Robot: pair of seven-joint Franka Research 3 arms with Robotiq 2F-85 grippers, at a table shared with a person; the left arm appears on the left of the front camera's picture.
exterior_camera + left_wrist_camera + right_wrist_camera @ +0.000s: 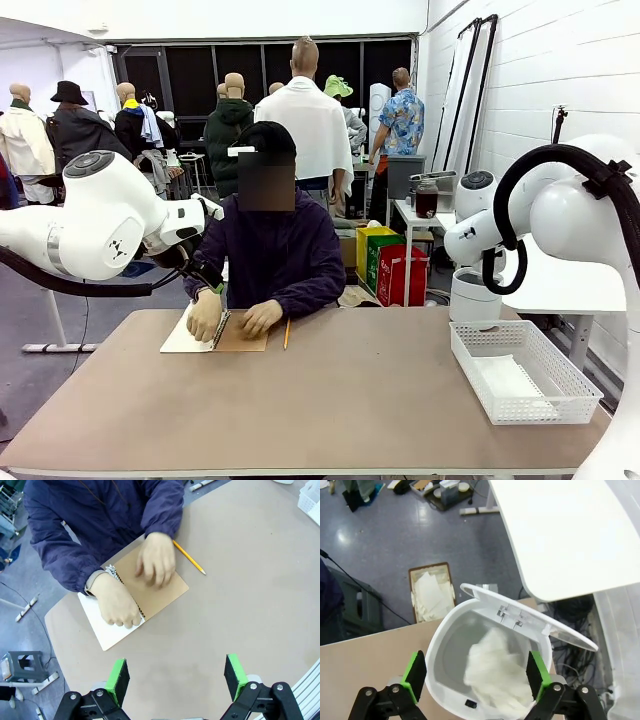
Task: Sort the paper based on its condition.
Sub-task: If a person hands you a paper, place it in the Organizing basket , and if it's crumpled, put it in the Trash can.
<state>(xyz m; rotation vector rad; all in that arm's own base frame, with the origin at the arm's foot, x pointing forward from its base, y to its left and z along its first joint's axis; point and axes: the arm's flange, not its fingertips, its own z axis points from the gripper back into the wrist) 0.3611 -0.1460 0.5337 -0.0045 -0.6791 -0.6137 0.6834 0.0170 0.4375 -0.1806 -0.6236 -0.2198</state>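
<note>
Paper, crumpled (497, 672): in white bin (440, 650) under our wide-open right gripper (476, 677); flat sheets (510, 380) in basket (560, 395). Left gripper (176, 680) wide, empty. No print seen.

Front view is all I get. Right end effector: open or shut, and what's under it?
Observer: Right end effector is open, hanging over a white bin whose lid is flipped up.
Operator: Anything in the bin?
Observer: A crumpled paper lies inside it, not gripped.
</note>
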